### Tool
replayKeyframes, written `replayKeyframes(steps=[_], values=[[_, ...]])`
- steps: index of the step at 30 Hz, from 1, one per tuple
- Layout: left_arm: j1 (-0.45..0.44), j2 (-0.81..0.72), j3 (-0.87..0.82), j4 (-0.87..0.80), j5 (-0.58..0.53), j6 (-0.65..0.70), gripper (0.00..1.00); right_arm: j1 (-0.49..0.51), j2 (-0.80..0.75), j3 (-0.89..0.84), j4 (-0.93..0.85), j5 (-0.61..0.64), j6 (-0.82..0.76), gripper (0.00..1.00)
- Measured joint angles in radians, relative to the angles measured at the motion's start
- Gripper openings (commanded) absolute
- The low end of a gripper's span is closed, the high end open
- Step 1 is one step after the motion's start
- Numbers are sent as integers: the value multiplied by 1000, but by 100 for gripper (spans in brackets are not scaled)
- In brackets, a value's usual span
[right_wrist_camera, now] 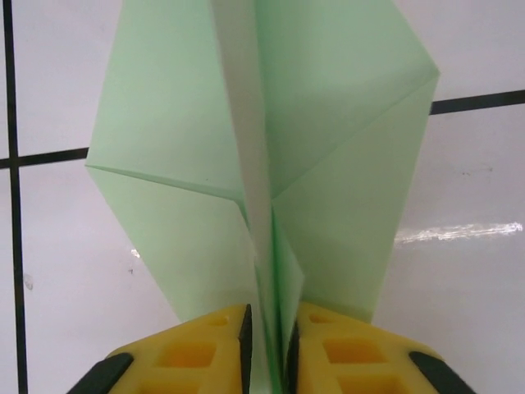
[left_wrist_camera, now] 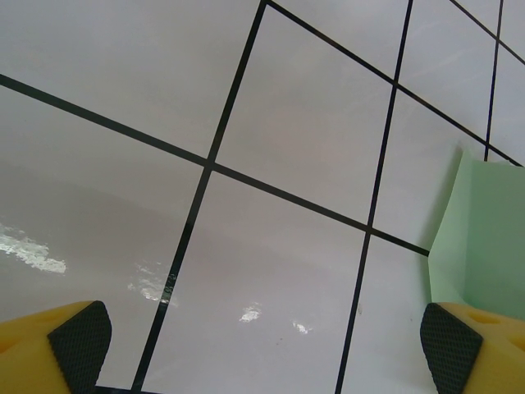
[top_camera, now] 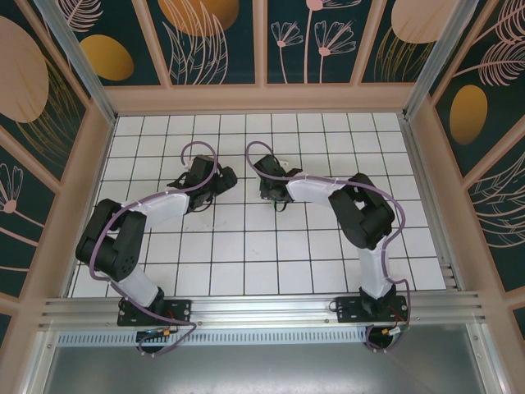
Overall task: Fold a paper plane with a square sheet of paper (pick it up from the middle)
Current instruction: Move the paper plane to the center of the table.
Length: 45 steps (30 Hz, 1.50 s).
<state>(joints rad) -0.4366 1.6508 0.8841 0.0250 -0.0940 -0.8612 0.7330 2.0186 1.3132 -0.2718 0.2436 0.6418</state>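
1. The white tiled table is the work surface. The step in hand looks like steadying the fold by its centre ridge, so any pressing is best done flat against the tiles rather than in the air.
2. The paper plane spreads over the upper middle of the right wrist view. Its two wings slope away left and right from a raised centre crease. One edge of it also shows at the right side of the left wrist view.
3. The right gripper, at bottom centre of its own view, has its jaws nearly closed and pinches that centre ridge. I judge it should hold in line with the crease and not twist, or the wings will skew.
4. The left gripper has its jaws wide apart and holds nothing, with bare tile between them. The paper lies just beside its right finger. It should come in from the side, sliding onto the wing and not catching the edge.
5. Materials:
   - The table is glossy, with glare patches and thin black grid lines.
   - The paper is thin, matte and pale green, with sharp diagonal folds, and is likely to dent easily.
   - The fingers are yellow plastic.
   - The pads are black and finely textured, which should grip paper well.
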Motion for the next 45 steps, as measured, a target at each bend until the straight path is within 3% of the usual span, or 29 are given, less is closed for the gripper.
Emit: replayKeyframes(steps=[2, 9, 25, 45], values=[[0, 0, 0, 0, 0, 0, 98, -1, 0, 0, 2, 3, -1, 6], [0, 0, 0, 0, 0, 0, 99, 0, 3, 32, -17, 51, -19, 5], [31, -1, -24, -12, -2, 0, 99, -40, 193, 298, -6, 72, -133, 10], [31, -1, -24, -15, -1, 0, 98, -46, 262, 354, -24, 70, -145, 16]])
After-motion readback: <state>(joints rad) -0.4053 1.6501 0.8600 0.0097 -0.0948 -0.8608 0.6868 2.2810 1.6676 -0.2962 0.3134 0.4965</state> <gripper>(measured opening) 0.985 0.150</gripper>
